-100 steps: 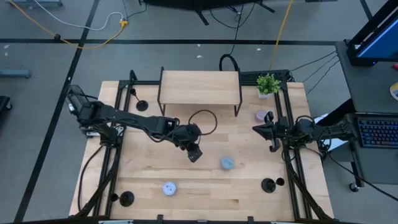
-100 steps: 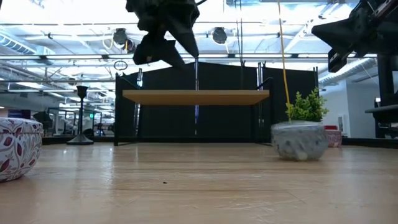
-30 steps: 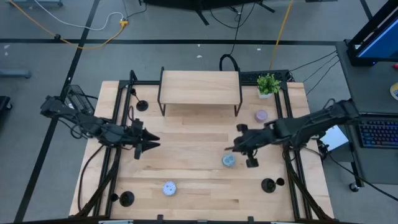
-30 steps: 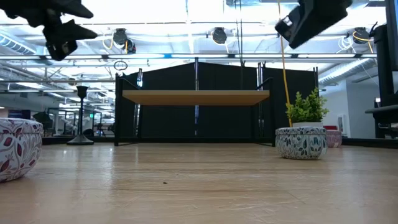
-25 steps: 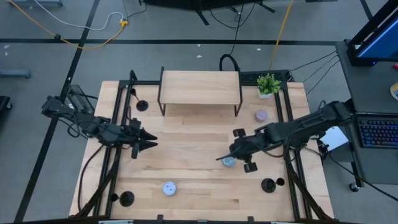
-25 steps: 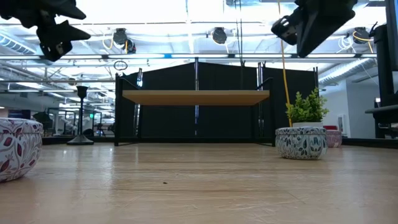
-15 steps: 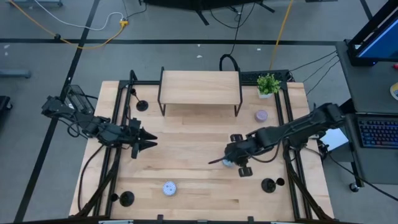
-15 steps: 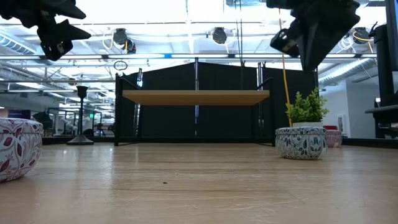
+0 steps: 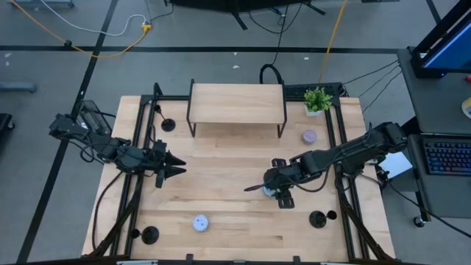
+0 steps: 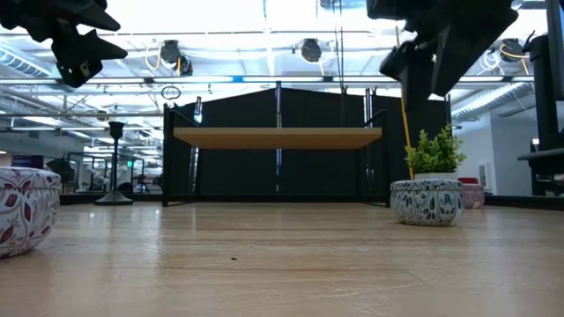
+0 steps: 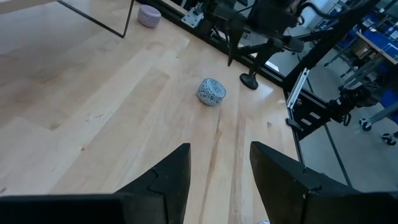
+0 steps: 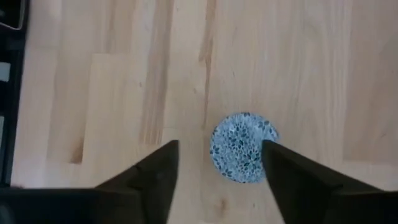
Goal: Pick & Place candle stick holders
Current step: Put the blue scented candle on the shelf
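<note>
Right gripper (image 9: pixel 259 188) hangs above the bench (image 9: pixel 221 162), fingers (image 12: pixel 155 174) spread, nothing between them. In the right wrist view the blue puck (image 12: pixel 243 147) lies on the wood directly below, between the two fingers but well under them. In the high view the same puck is mostly hidden by the arm.

Left gripper (image 9: pixel 176 171) sits at the bench's left side, raised, pointing toward the centre. Its fingers (image 11: pixel 168 177) stand apart with a clear gap and hold nothing.

Holders, all on the bench and all apart from both grippers:
- one (image 9: pixel 168 124) at the far left, beside the shelf leg;
- one (image 9: pixel 149 235) at the near left corner;
- one (image 9: pixel 318 218) at the near right, near the right arm.

Other items: wooden shelf (image 9: pixel 237 103) at the far middle; plant (image 9: pixel 317 99) at the far right corner; lavender puck (image 9: pixel 309 136) near it; white puck (image 9: pixel 200 221) at the near left-centre.
</note>
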You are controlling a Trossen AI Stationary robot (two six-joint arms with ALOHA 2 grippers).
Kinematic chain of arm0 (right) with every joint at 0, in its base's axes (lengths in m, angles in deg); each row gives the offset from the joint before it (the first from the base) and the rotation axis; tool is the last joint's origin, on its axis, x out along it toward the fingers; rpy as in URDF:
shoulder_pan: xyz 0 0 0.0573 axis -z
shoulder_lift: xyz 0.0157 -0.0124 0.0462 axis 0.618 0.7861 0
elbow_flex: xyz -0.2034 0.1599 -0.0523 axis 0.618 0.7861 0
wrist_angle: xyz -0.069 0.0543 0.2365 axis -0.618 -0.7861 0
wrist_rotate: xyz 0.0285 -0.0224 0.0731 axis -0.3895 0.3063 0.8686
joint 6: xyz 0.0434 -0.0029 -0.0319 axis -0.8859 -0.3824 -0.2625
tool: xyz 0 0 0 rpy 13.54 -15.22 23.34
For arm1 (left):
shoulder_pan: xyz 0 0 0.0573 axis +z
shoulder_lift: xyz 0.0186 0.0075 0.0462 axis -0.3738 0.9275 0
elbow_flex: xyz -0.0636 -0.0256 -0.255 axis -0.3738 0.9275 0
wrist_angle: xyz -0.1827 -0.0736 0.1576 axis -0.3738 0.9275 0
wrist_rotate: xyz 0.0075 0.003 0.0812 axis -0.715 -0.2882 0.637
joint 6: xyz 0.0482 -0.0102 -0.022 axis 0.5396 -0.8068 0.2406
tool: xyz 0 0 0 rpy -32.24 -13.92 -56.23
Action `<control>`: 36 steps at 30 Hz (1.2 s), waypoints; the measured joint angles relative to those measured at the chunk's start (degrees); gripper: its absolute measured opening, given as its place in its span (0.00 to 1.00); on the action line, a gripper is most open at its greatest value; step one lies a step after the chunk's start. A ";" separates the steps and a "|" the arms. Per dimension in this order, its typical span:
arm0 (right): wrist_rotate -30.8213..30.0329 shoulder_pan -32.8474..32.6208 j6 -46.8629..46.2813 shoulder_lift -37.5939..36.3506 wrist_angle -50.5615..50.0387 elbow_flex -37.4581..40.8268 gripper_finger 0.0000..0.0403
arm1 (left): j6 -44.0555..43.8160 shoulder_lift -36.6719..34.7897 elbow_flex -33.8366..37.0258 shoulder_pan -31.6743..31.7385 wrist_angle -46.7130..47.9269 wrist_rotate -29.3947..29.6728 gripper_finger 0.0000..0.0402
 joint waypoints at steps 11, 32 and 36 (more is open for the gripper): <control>-0.04 0.86 -7.16 0.02 9.28 8.22 0.87 | -0.76 0.00 0.00 -0.01 -0.02 -0.02 0.42; 2.63 3.82 -10.76 4.98 14.78 8.98 0.89 | -1.22 0.00 -0.07 0.00 -0.04 -0.50 0.42; 1.64 3.80 -10.76 5.37 14.41 8.98 0.89 | -1.20 0.00 -0.07 0.00 -0.02 -0.50 0.42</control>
